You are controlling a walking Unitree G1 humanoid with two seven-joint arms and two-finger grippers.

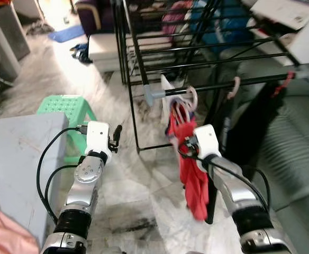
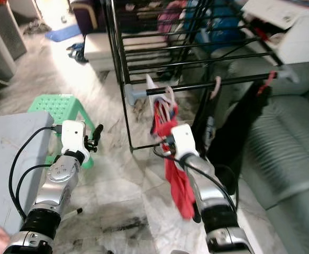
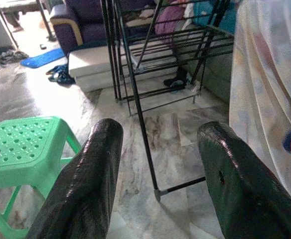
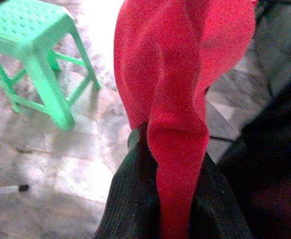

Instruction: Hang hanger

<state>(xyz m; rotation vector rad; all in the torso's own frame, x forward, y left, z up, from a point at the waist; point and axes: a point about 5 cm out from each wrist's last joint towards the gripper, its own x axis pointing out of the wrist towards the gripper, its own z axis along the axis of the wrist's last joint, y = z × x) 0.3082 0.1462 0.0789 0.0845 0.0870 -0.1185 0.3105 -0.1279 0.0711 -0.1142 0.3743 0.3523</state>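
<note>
Right end effector clamps red garment under rail; left end effector spread, empty.

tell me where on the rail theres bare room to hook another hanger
The black rail is bare between the red garment on its pale hanger hook and the pink hook of the black garment. Crowded spots: the rail's grey end cap beside the right gripper, and past the pink hook.

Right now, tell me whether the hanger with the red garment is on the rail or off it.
On. The hanger hook curls over the rack rail, red garment dangling; right gripper fingers pinch the cloth.
</note>
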